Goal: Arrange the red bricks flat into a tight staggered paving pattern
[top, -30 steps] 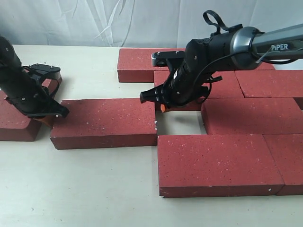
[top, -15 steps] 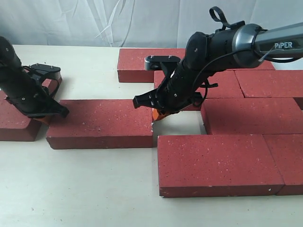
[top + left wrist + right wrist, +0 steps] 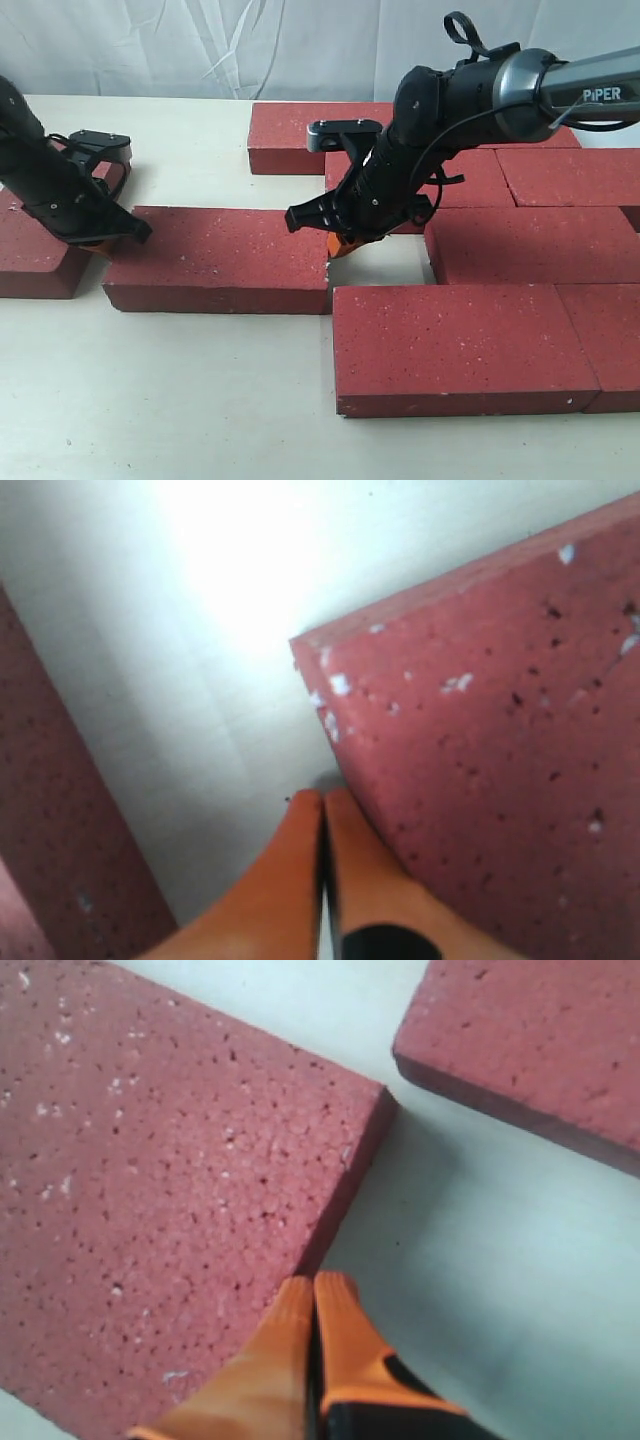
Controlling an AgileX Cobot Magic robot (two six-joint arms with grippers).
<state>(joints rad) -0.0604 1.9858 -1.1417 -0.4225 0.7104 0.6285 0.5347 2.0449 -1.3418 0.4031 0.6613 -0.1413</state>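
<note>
Counter carries laid red bricks at three o'clock, loose brick at nine, short of its slot. Tips pressed together, left pincer and right pincer flank its ends; off-centre push likely skews it, jamming a corner.

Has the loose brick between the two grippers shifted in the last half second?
Yes: the loose brick slid right, toward the left end of the front brick.
</note>
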